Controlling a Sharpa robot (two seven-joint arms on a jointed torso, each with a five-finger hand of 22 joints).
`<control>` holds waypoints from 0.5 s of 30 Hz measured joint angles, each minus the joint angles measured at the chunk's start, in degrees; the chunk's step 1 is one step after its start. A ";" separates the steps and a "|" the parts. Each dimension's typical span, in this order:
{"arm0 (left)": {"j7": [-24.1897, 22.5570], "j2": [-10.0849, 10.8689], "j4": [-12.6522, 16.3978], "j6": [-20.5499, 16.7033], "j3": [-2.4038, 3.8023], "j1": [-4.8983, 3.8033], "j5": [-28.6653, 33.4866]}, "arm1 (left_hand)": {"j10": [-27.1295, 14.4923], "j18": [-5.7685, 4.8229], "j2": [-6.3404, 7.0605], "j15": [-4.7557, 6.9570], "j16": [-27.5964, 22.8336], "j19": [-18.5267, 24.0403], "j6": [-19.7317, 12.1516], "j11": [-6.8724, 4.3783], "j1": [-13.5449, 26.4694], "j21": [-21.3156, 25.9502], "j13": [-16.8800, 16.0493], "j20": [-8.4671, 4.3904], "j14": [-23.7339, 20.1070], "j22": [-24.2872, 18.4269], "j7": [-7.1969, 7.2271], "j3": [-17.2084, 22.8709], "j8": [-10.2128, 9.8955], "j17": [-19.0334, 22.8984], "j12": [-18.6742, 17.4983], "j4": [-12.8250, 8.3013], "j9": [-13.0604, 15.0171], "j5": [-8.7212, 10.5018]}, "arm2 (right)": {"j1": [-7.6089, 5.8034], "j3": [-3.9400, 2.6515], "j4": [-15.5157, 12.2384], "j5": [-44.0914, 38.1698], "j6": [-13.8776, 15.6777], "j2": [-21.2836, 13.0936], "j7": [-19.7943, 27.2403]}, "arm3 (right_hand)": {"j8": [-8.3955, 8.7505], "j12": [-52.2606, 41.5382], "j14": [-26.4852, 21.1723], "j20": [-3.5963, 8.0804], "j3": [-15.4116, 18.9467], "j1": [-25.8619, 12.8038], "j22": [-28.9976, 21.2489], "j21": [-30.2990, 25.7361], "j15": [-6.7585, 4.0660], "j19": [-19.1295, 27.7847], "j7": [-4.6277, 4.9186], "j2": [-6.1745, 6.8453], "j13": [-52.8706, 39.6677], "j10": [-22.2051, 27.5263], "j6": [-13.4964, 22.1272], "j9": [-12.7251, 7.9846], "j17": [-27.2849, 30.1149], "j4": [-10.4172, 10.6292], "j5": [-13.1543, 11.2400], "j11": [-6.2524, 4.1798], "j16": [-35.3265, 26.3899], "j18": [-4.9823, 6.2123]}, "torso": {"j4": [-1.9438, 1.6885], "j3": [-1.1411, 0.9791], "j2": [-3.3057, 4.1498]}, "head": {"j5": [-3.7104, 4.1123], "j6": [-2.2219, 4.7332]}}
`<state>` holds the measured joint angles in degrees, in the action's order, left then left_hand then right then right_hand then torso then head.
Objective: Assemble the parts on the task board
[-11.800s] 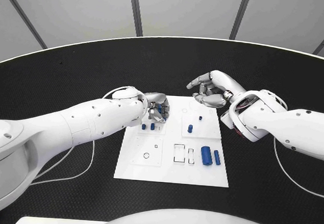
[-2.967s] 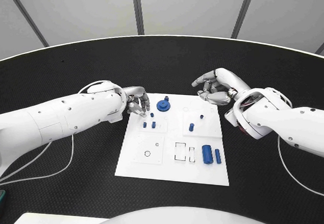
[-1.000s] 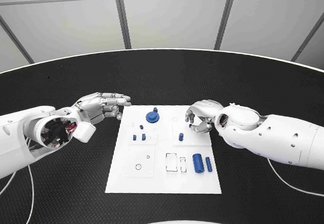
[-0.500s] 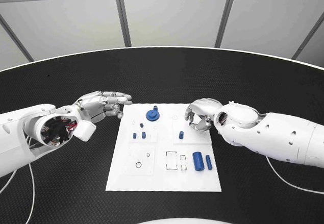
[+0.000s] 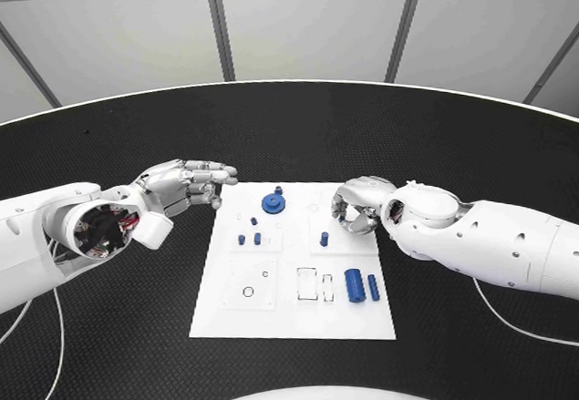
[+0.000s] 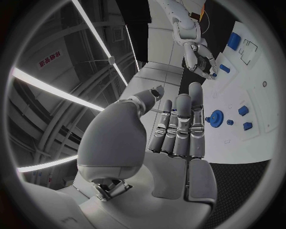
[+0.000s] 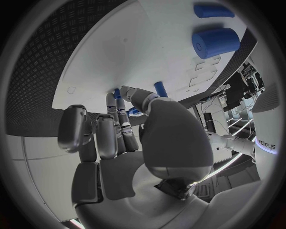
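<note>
Head view: task board (image 5: 296, 319) mid-bench; blue gear (image 5: 274, 203) seated at far left corner, pegs nearby, two cylinders loose at right edge. Judged partly done.
Left wrist view: left hand (image 6: 173, 143) beside board, fingers straight, holding nothing.
Right wrist view: right hand (image 7: 128, 138) over board, fingers curled near small peg (image 7: 117, 93); hold unclear.

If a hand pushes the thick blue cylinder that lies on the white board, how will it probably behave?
The thick blue cylinder lies on its side on the white task board, so a sideways push would likely make it roll. It looks rigid, probably plastic, and should keep its shape when gripped. Its smooth round surface may slip between the silver fingers, so a grip across its width seems safer.
</note>
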<state>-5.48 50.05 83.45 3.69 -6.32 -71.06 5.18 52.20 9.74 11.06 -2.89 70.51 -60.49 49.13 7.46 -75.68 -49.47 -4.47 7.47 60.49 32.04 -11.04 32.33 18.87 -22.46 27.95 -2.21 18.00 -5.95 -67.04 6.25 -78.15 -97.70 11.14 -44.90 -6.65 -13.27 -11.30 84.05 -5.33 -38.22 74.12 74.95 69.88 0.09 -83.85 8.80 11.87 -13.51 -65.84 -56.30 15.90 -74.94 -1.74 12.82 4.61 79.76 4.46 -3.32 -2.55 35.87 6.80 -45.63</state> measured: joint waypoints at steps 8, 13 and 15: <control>0.05 0.03 0.06 0.05 0.00 0.00 0.00 | 0.00 0.00 0.00 0.00 0.00 0.00 0.00 0.00 0.00 0.00 -0.05 0.00 0.00 -0.07 0.00 0.00 0.00 0.09 0.00 0.00 0.00 0.00 | 0.28 0.00 0.16 0.00 -0.59 0.21 -0.01 | -0.92 0.17 -0.05 0.00 -0.15 0.60 0.00 0.66 -0.37 0.00 -0.33 -0.60 0.41 -0.94 -1.37 0.42 0.01 -0.15 0.00 0.08 0.31 0.00 | 0.00 -0.03 -0.01 | 0.05 -0.18; 0.11 0.05 0.11 0.04 0.00 0.00 0.00 | 0.00 0.00 0.00 0.00 0.00 0.00 0.00 0.00 0.00 0.00 -0.04 0.00 0.00 -0.07 0.00 0.00 0.00 0.09 0.00 0.00 -0.01 0.00 | 0.35 0.01 0.26 -0.38 -0.83 0.19 -0.42 | -1.95 0.18 -0.04 0.23 0.18 1.62 -0.01 1.57 -0.83 -0.19 -0.95 -1.62 0.50 -1.60 -2.98 1.00 0.01 -0.79 0.00 0.65 0.99 0.00 | 0.01 -0.03 -0.01 | 0.14 -0.29; 0.12 0.05 0.12 0.05 0.00 0.00 0.00 | 0.00 0.00 0.00 0.00 0.00 0.00 -0.20 0.00 0.00 0.28 -0.04 0.00 0.00 -0.12 -0.20 0.00 0.00 0.14 0.00 0.00 0.06 0.00 | 0.38 0.01 0.28 -1.25 -0.79 0.18 -0.68 | -2.27 0.22 -0.04 0.54 0.28 1.90 -0.01 1.63 -0.83 -0.11 -1.11 -1.90 0.60 -2.20 -3.39 1.16 0.01 -0.89 0.00 0.47 0.99 0.00 | 0.02 -0.03 -0.01 | 0.19 -0.35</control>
<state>-5.36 50.10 83.56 3.74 -6.32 -71.06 5.18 52.20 9.73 11.06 -2.89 70.51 -60.49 48.93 7.46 -75.68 -49.19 -4.52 7.47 60.49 31.92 -11.24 32.33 18.87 -22.31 27.95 -2.21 18.06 -5.94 -66.67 6.26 -77.87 -98.96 10.34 -44.72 -7.33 -15.55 -11.08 84.01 -4.79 -37.94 76.02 74.94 71.51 -0.74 -83.95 7.69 9.97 -12.91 -68.04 -59.69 17.06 -74.93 -2.63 12.82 5.08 80.75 4.46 -3.31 -2.58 35.86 6.99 -45.98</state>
